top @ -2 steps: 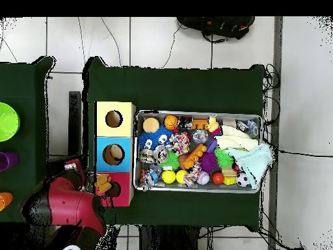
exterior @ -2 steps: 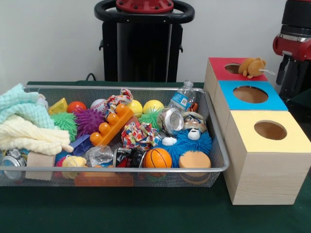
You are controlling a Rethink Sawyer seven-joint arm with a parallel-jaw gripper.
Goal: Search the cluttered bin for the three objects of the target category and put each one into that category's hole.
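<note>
Cloths (exterior @ -2 steps: 24,121), soft and folded, fill the left end of the wire bin (exterior @ -2 steps: 121,89) on the green worktop (exterior @ -2 steps: 146,213). Right of them, near the front wall, sits a small yellow stuffed toy (exterior @ -2 steps: 73,162) half buried among balls. Further right is a blue furry toy (exterior @ -2 steps: 192,141) with white eyes. If plush is the wanted kind (a guess from what lies on the boxes), both should be light, squashy and not fragile. Their fur may slip, so a deep pinch across the body suits them better than a nip at a limb.

Right again, a tan plush animal (exterior @ -2 steps: 251,67) lies beside the hole of the red box (exterior @ -2 steps: 218,65), not yet dropped in. The arm (exterior @ -2 steps: 294,43) stands beside that box. Its fingers stand open, though I cannot tell how wide.
</note>
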